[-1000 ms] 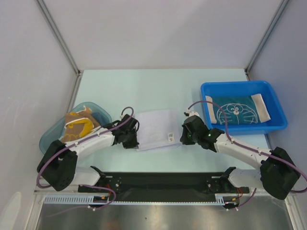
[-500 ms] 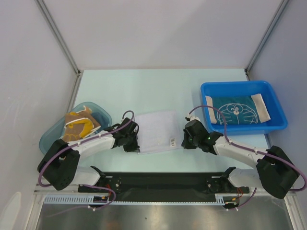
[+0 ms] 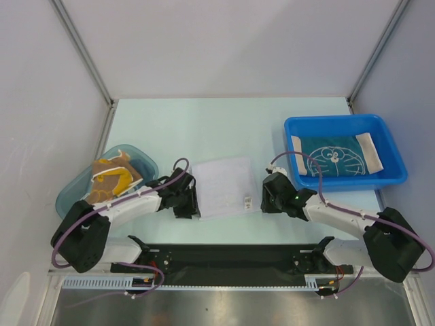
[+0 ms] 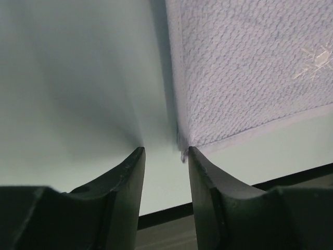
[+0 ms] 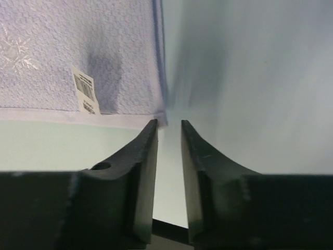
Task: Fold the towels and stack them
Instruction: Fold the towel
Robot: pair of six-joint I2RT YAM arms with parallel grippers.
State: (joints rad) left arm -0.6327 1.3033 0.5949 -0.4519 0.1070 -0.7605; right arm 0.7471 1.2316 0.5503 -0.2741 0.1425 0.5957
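White towel [image 3: 221, 187]: flat on the table [image 3: 224, 129] between both grippers, barcode tag [image 5: 86, 89] near its right near corner
Left gripper [image 4: 164, 152]: fingers moderately apart, nothing between them; tips at the towel's left near corner
Right gripper [image 5: 169, 125]: fingers narrowly parted, empty; tips at the towel's right near corner
Teal towel [image 3: 333, 157]: spread in blue bin [image 3: 333, 119], far right
Brown-yellow towel [image 3: 112, 178]: crumpled in translucent tub [image 3: 141, 159], far left

White towel [image 3: 219, 185] lying flat, left pincer [image 3: 193, 208] and right pincer [image 3: 266, 202] at its near corners
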